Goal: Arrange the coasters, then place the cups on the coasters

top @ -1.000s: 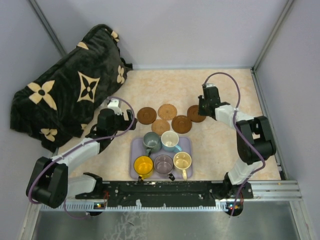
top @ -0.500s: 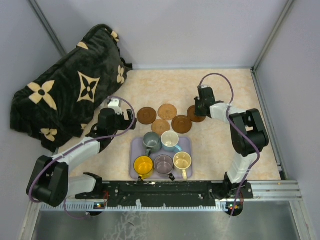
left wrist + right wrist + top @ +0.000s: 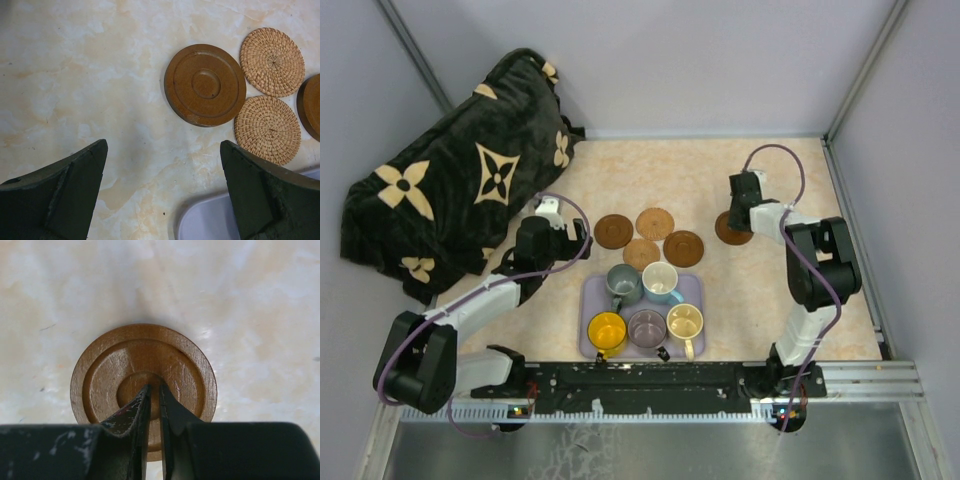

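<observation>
Five coasters lie on the table. A dark wooden coaster (image 3: pixel 614 231) (image 3: pixel 205 85), two woven tan coasters (image 3: pixel 655 222) (image 3: pixel 641 253) and another dark coaster (image 3: pixel 683 248) sit in a cluster. A fifth dark wooden coaster (image 3: pixel 732 228) (image 3: pixel 100 385) lies apart to the right. My right gripper (image 3: pixel 741 214) (image 3: pixel 154 387) is shut, and its tips press into that coaster's centre hollow. My left gripper (image 3: pixel 575 240) (image 3: pixel 164 145) hangs open over bare table, left of the cluster. The grey-green (image 3: pixel 623 284), light blue (image 3: pixel 661 282), yellow (image 3: pixel 607 333), purple-grey (image 3: pixel 646 327) and cream (image 3: pixel 685 322) cups stand on the tray.
The lavender tray (image 3: pixel 694 290) (image 3: pixel 210 220) lies near the front, just below the coaster cluster. A black blanket with tan flower shapes (image 3: pixel 460 190) is heaped at the back left. Grey walls close the table on three sides.
My right gripper has slid the rightmost dark coaster to the right, away from the cluster, and its jaws have drawn slightly closer. The left arm has not moved.
</observation>
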Controlling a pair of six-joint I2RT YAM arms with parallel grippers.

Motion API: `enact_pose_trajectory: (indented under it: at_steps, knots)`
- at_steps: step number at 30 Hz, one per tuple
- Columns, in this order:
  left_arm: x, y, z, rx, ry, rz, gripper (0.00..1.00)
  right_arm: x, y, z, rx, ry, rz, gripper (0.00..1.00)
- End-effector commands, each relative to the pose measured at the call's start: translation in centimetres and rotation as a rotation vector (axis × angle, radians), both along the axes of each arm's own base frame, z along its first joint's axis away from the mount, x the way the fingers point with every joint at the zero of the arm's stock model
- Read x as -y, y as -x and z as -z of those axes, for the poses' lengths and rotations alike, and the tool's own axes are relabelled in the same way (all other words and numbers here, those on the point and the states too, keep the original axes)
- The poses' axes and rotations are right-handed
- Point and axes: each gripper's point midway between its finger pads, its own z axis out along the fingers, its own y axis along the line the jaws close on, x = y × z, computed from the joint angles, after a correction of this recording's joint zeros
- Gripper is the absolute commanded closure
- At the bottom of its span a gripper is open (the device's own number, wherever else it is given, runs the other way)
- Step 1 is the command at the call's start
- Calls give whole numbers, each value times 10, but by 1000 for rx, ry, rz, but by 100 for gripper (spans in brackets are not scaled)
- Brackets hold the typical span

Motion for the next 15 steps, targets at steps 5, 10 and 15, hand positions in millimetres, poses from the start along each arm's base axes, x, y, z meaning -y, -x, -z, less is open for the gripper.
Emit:
enact_pose_trajectory:
  at_steps: [5,10,15]
  knots:
    - [4,-7,-6,14,-7,9,0,57,-6,-2,-17,75,140,87]
    - [6,-7,-4,6,-5,13,0,67,-17,-1,-14,99,151,87]
    - [3,-7,-3,5,-17,9,0,79,-23,1,-26,110,188,87]
